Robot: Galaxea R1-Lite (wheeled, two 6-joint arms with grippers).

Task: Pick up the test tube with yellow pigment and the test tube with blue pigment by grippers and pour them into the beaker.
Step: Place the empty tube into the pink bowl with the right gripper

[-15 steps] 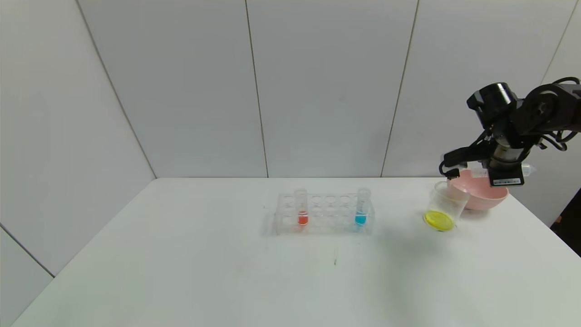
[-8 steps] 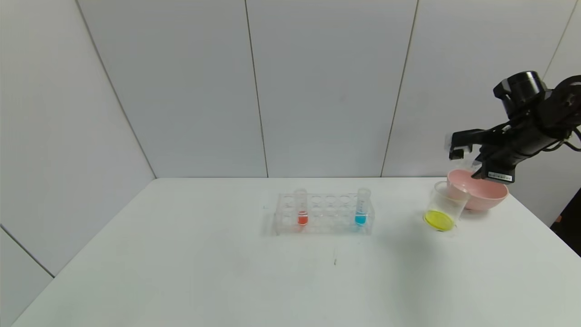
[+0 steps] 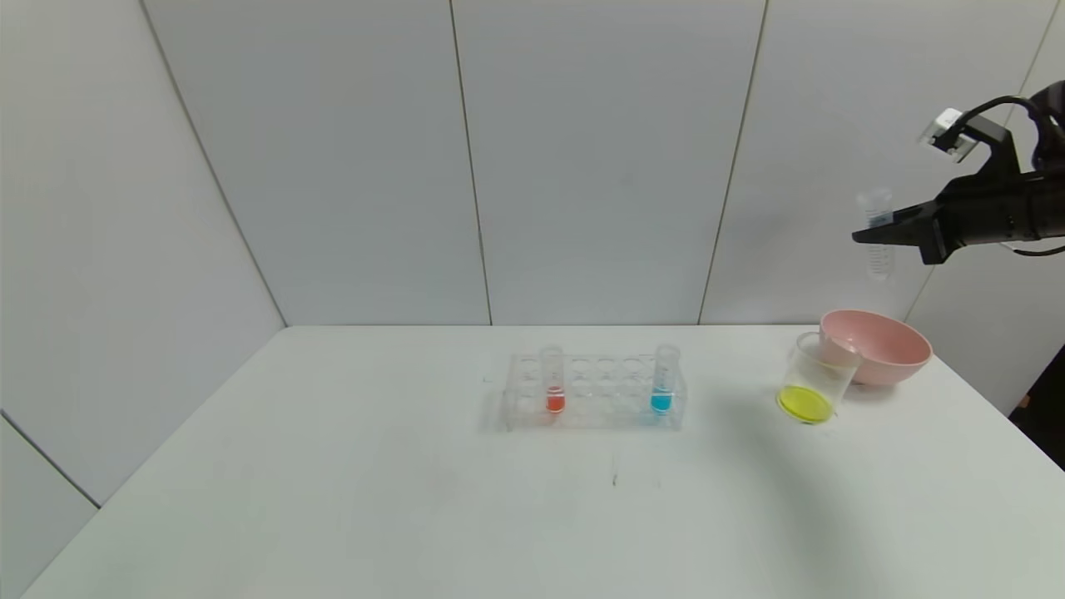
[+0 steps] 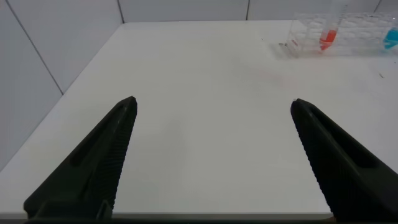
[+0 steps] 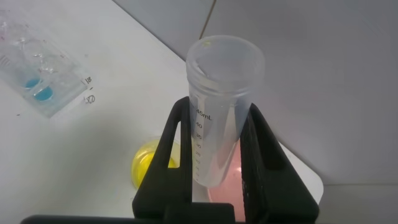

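Note:
My right gripper (image 3: 869, 235) is shut on a clear graduated test tube (image 3: 878, 259) and holds it upright, high above the pink bowl. In the right wrist view the tube (image 5: 224, 81) sits between the fingers (image 5: 177, 143) and holds no liquid. The beaker (image 3: 819, 366) stands upright beside the bowl with yellow liquid at its bottom; it also shows in the right wrist view (image 5: 149, 165). The test tube with blue pigment (image 3: 663, 378) stands in the rack's right end. My left gripper (image 4: 212, 102) is open and empty over bare table, far from the rack.
The clear rack (image 3: 595, 391) sits mid-table and also holds a red-orange tube (image 3: 552, 381) at its left end. The pink bowl (image 3: 882, 353) stands at the back right, beside the beaker. The table's right edge (image 3: 998, 416) runs close beside the bowl.
My right gripper has risen from just over the pink bowl and beaker to well above them. It has turned the tube from lying sideways to upright.

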